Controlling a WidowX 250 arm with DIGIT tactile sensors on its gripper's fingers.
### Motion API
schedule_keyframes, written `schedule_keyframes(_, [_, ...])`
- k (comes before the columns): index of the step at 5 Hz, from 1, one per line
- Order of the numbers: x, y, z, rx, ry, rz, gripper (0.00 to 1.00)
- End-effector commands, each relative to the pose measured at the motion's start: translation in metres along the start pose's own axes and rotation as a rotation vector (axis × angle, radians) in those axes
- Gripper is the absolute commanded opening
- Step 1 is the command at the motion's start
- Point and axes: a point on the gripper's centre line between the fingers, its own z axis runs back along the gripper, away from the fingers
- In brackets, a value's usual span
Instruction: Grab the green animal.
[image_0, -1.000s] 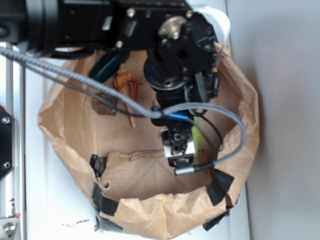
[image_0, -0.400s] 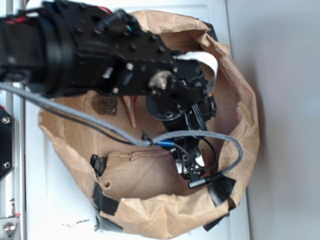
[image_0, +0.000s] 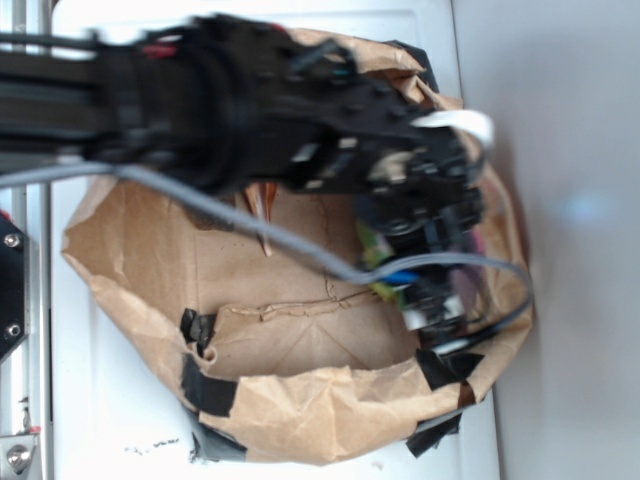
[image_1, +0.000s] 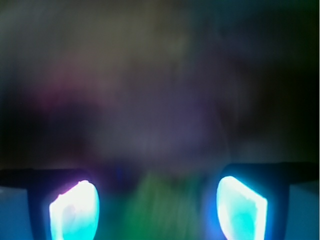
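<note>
one end effector | one green animal | one paper bag

paper bag: tan-brown, patched with black tape
green animal: lime green, only slivers showing
robot arm: black, with a grey cable and a white strap
desk: white
fingers: glowing cyan-white in the wrist view, with a blurred green between them

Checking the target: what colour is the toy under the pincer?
Lime green animal, clearest in the exterior view; the wrist view is blurred.
</note>
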Motion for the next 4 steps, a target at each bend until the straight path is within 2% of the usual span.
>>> schedule_keyframes(1, [0.024, 0.013, 0.019, -0.032, -0.035, -0.001, 0.0])
schedule_keyframes(3, [0.04, 0.018, 0.038, -0.107, -0.03, -0.014, 0.0])
schedule_keyframes(4, [0.045, 0.019, 0.054, -0.151, -0.019, -0.027, 0.87])
